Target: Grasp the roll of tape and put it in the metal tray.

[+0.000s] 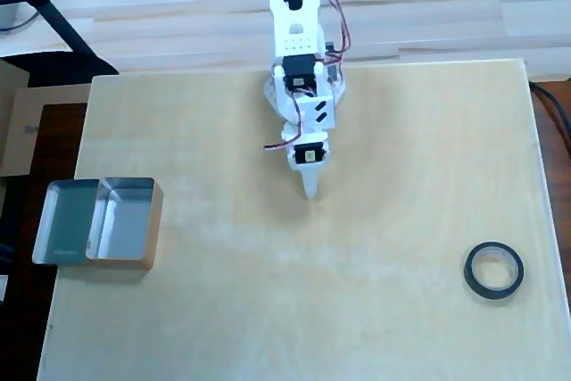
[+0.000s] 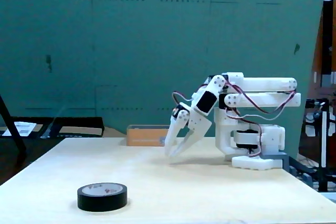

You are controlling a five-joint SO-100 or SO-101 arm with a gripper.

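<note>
The roll of tape (image 1: pixel 467 271) is a black ring lying flat on the wooden table near the right front in the overhead view. It also shows in the fixed view (image 2: pixel 102 196) at the near left. The metal tray (image 1: pixel 150 220) stands at the table's left edge, shiny, with a greenish left half. In the fixed view a tan, reflective box (image 2: pixel 146 135) behind the gripper looks like the same tray. My gripper (image 1: pixel 310 192) is folded in close to the arm's base with its tip pointing down at the table. Its fingertips (image 2: pixel 170 155) meet and hold nothing, far from both tape and tray.
The arm's white base (image 2: pixel 257 153) stands at the table's back edge. A black stand leg (image 1: pixel 53 24) and cardboard (image 1: pixel 13 122) lie off the table at the left. A cable (image 1: pixel 549 109) runs off the right edge. A teal wall backs the fixed view.
</note>
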